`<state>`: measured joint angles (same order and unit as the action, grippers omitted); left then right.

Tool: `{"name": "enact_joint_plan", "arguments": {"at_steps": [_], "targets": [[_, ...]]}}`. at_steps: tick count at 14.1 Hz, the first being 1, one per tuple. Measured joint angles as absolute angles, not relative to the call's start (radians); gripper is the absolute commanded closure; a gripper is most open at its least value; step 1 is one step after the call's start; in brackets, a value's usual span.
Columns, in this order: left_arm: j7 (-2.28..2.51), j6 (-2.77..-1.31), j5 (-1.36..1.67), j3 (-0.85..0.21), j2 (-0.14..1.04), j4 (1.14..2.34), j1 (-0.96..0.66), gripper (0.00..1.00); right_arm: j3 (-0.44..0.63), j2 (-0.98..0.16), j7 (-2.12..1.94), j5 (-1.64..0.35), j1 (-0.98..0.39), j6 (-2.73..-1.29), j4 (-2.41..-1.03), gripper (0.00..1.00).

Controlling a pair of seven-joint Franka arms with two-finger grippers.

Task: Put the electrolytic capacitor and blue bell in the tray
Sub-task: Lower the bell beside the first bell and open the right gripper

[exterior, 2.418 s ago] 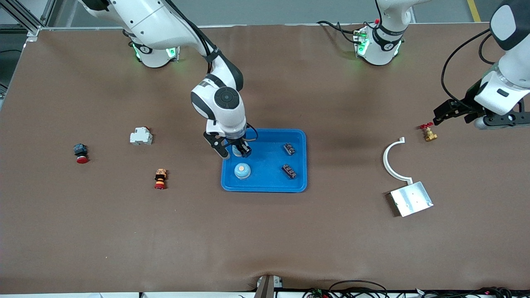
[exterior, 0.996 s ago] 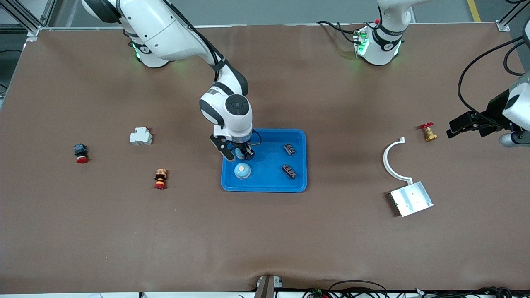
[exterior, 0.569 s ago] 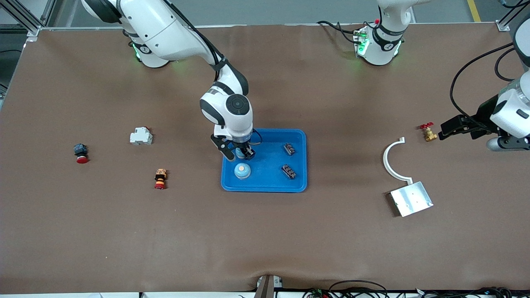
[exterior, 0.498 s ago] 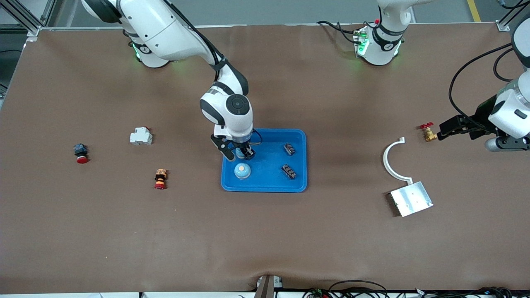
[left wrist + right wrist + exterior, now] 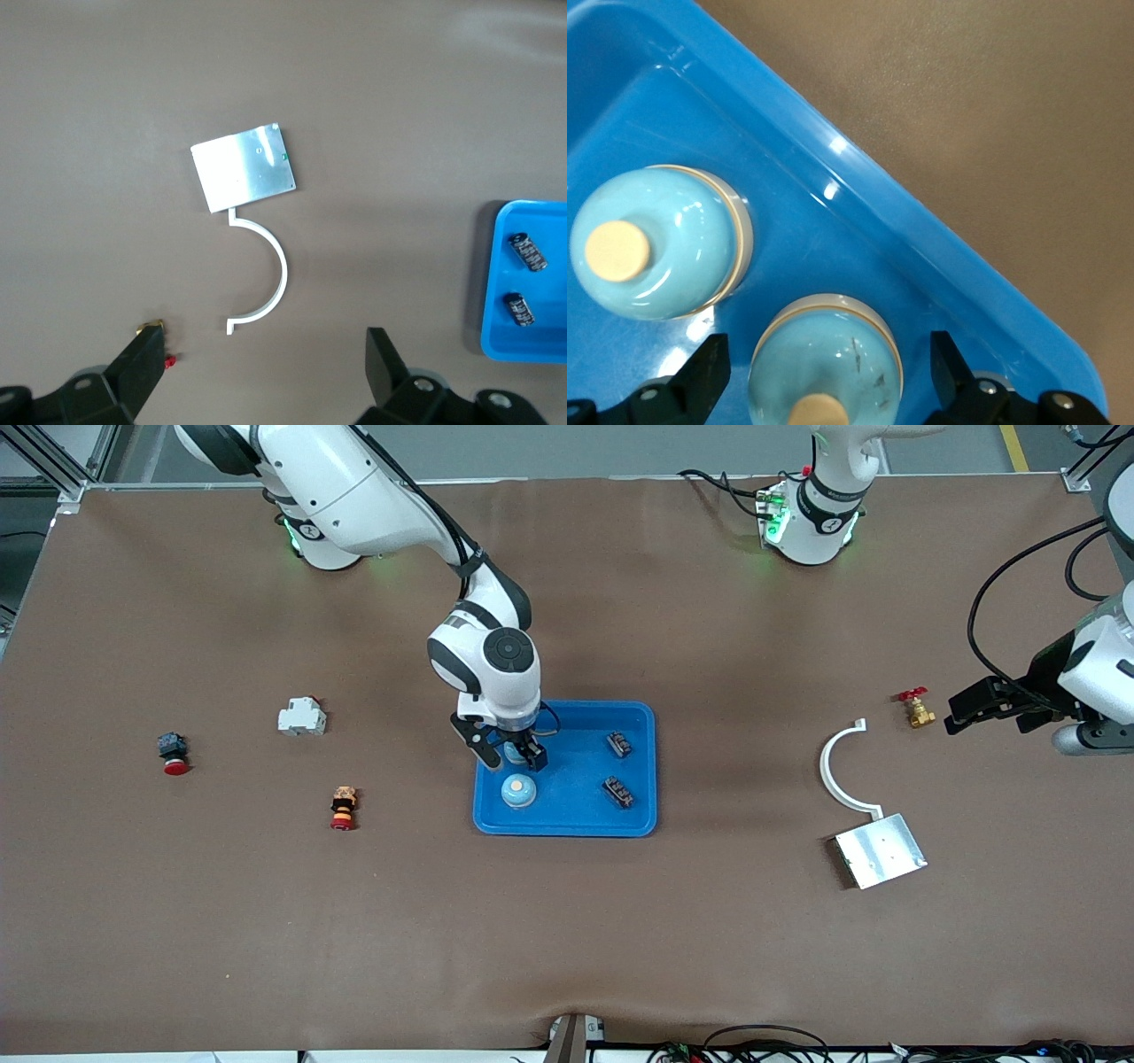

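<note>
Inside the shallow bright-blue plastic tray (image 5: 634, 820) sit two dark ribbed capacitors (image 5: 618, 743) and two pale-blue domed bells (image 5: 656, 241). The right gripper (image 5: 824, 372) straddles the second bell (image 5: 826, 372), fingers apart, apparently releasing it. The left gripper (image 5: 266, 372) hangs wide, empty, moving up and away beside the brass valve. Placement looks essentially finished.
</note>
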<state>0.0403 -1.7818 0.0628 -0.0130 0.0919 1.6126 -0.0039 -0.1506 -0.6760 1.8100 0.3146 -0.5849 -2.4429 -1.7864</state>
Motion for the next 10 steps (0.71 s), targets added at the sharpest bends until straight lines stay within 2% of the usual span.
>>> {"name": "enact_joint_plan", "arguments": {"at_steps": [6,10], "targets": [[0.04,-1.761,0.0,-0.011,0.096,1.529,-0.005,0.0,-0.139,-0.676,1.803,0.315,-0.583,-2.44,-1.765,0.0],[0.04,-1.662,-0.001,-0.011,0.092,1.449,-0.003,0.0,-0.139,-0.674,1.768,0.315,-0.576,-2.335,-1.71,0.0]]}}
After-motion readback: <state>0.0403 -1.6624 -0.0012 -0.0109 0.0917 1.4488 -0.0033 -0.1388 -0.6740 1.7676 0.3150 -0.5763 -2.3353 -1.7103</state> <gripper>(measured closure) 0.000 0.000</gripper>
